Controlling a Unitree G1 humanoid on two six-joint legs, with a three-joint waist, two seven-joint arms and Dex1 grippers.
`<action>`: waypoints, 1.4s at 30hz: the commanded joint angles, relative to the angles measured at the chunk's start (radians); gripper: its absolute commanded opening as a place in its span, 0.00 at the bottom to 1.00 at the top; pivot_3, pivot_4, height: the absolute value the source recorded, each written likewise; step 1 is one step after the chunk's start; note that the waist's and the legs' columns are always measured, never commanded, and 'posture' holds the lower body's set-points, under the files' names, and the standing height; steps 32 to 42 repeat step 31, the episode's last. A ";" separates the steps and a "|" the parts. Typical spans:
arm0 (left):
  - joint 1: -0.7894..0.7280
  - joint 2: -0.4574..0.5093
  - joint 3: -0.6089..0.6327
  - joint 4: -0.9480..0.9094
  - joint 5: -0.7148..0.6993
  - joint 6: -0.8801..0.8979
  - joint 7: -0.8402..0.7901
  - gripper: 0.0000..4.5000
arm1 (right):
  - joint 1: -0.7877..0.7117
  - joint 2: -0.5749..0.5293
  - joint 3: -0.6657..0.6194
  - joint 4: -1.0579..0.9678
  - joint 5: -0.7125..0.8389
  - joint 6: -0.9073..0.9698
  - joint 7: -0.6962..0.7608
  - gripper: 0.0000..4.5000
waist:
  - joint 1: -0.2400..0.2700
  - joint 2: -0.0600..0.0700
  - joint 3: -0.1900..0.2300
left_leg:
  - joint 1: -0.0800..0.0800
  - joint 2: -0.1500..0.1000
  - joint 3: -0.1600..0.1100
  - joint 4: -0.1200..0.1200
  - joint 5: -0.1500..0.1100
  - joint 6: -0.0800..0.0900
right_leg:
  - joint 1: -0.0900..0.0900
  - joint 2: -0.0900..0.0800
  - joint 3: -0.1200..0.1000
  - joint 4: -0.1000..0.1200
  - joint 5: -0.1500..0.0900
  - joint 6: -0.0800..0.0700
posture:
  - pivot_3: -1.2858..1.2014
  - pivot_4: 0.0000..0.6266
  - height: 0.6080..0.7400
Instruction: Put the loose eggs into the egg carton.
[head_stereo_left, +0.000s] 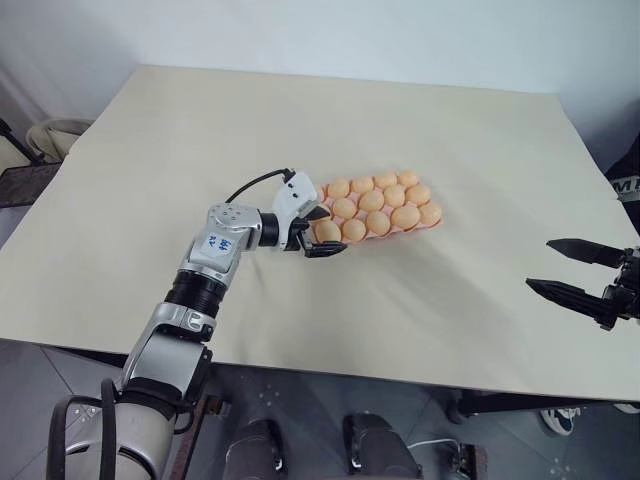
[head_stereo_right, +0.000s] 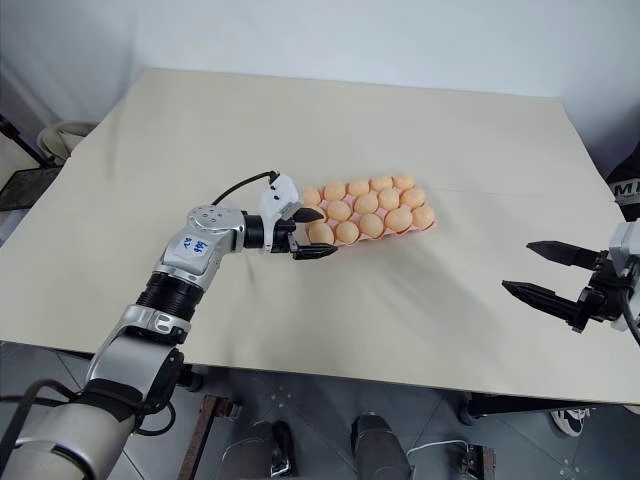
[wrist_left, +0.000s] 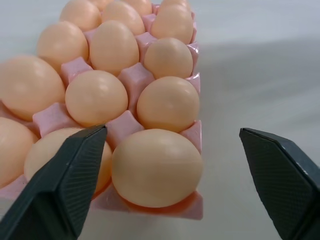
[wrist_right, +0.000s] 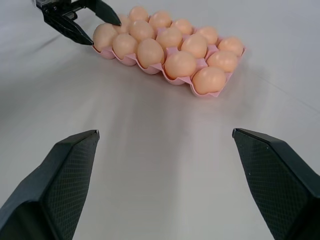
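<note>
The pink egg carton (wrist_right: 206, 94) lies on the table a little right of centre. Pale orange eggs (head_stereo_left: 372, 200) sit in its cups. No loose eggs are in view on the table. My left gripper (head_stereo_left: 331, 231) is at the carton's near left end, open. Its fingers (wrist_left: 65, 180) straddle the corner egg (wrist_left: 157, 167), which rests in its cup with a wide gap to one finger. My right gripper (head_stereo_left: 540, 264) hovers open and empty over the table's right front, well away from the carton.
The beige table (head_stereo_left: 200, 150) is bare to the left, behind and in front of the carton. Its front edge runs well in front of my right gripper. A chair (head_stereo_left: 50, 135) stands beyond the table's far left corner.
</note>
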 joint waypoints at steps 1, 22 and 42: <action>-0.027 0.031 0.031 -0.083 -0.017 0.039 -0.005 0.99 | -0.024 -0.001 -0.001 0.004 0.012 -0.007 -0.002 1.00 | 0.000 0.000 0.000 | 0.000 0.000 0.000 0.000 0.000 0.000 | 0.000 0.000 0.000 0.000 0.000 0.000 | 0.52 0.24 1.00; 0.327 0.588 0.386 -0.421 -0.283 0.044 -0.334 0.99 | -0.189 -0.036 0.089 0.164 -0.037 -0.060 0.077 1.00 | -0.001 0.000 0.000 | 0.000 0.001 0.002 -0.001 0.000 0.000 | -0.001 0.000 -0.001 0.000 0.000 -0.001 | 0.52 0.24 1.00; 0.347 0.618 0.412 -0.373 -0.333 -0.020 -0.412 0.99 | -0.290 -0.025 0.157 0.226 -0.065 -0.080 0.104 1.00 | -0.001 0.000 0.000 | 0.000 0.001 0.003 -0.002 -0.003 0.000 | -0.002 -0.002 -0.002 0.000 -0.001 -0.002 | 0.52 0.24 1.00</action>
